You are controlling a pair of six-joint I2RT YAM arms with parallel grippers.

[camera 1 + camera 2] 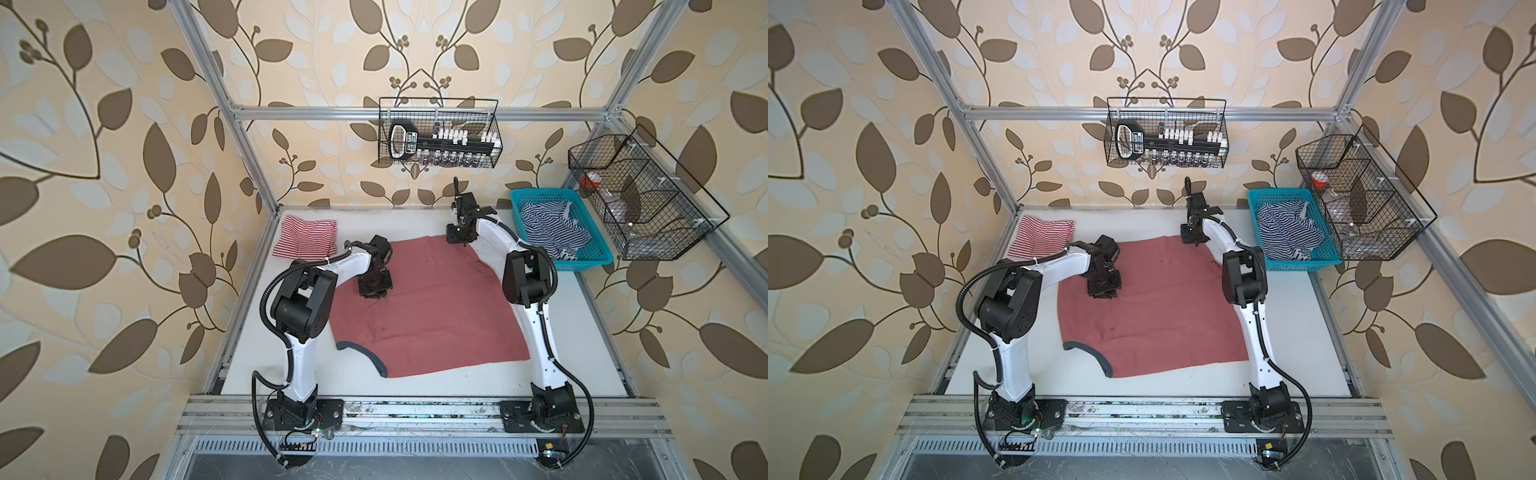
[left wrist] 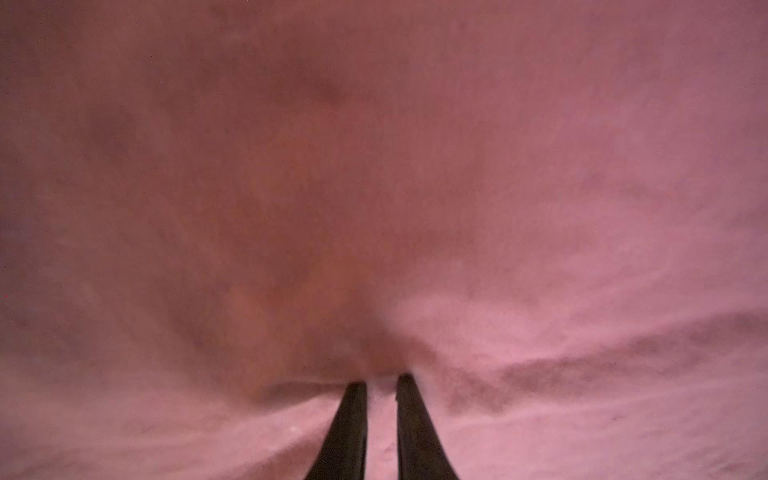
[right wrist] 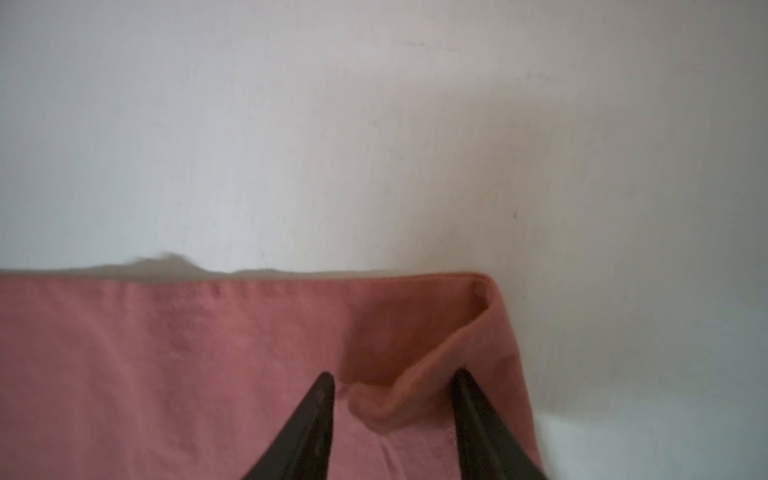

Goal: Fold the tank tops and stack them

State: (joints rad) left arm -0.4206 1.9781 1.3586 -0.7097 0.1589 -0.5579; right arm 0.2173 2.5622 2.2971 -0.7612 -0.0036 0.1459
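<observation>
The dusty red tank top (image 1: pixel 436 307) (image 1: pixel 1163 307) lies spread across the middle of the white table, its navy trim (image 1: pixel 365 353) curling at the near left edge. My left gripper (image 1: pixel 376 295) (image 2: pixel 381 380) is pressed down on its left part, jaws nearly together with a pinch of red cloth (image 2: pixel 374 166) between them. My right gripper (image 1: pixel 459 242) (image 3: pixel 395 376) stands over the far right corner, jaws apart on either side of a raised fold of the red cloth (image 3: pixel 166 353). The red-and-white striped tank top (image 1: pixel 305 239) (image 1: pixel 1042 235) lies folded at the back left corner.
A turquoise basket (image 1: pixel 598 257) at the back right holds a navy-and-white striped cloth (image 1: pixel 548 232). A black wire basket (image 1: pixel 440 133) hangs on the back rail and another wire basket (image 1: pixel 640 199) on the right frame. White table (image 3: pixel 374 124) shows beyond the red top's far edge.
</observation>
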